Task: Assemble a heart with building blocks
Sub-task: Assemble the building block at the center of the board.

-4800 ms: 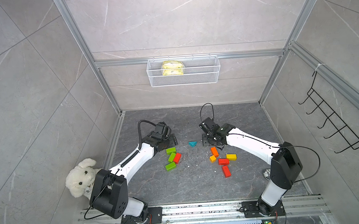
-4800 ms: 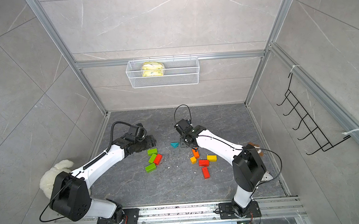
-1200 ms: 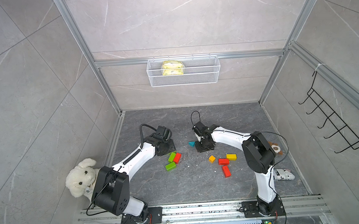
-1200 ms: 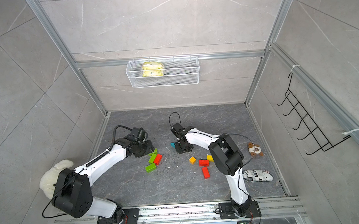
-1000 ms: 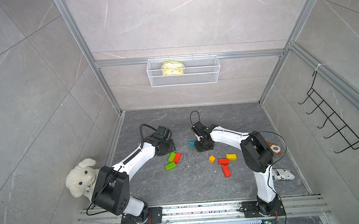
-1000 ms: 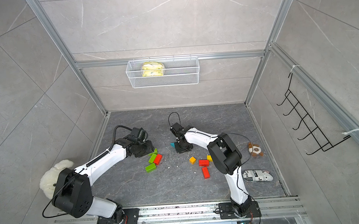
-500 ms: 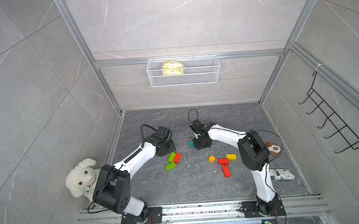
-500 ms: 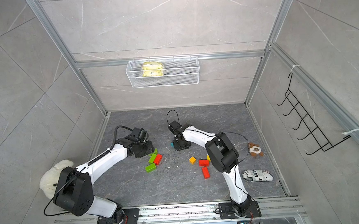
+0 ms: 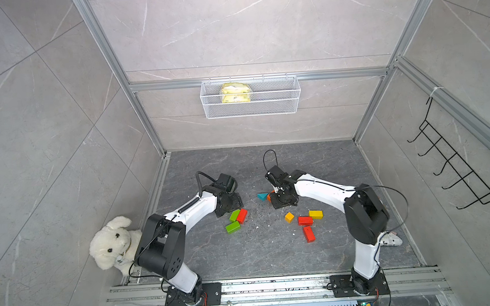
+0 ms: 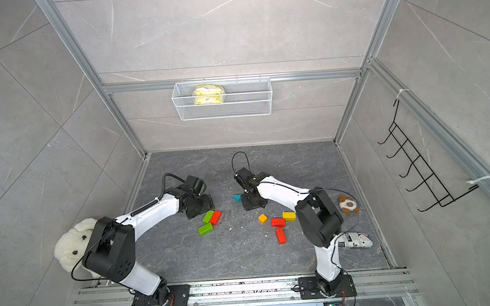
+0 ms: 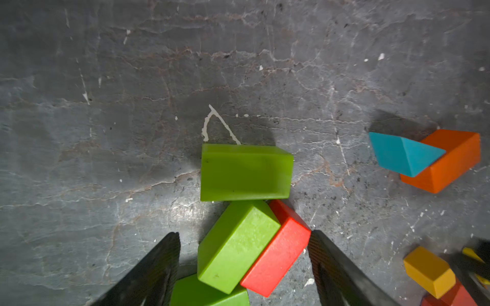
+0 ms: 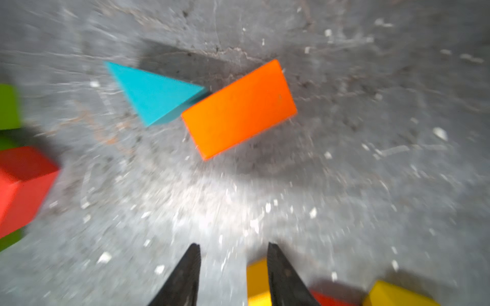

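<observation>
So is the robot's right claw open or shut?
Open. In the right wrist view the right gripper has its two black fingers standing apart with a clear gap, and nothing sits between them.

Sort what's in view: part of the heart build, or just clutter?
Heart build: teal triangle, orange bar, green blocks, red blocks, yellow bar, orange-yellow cube.

Clutter: white plush dog, small brown plush, patterned pouch, wire basket with yellow packet, black hook rack.
</observation>
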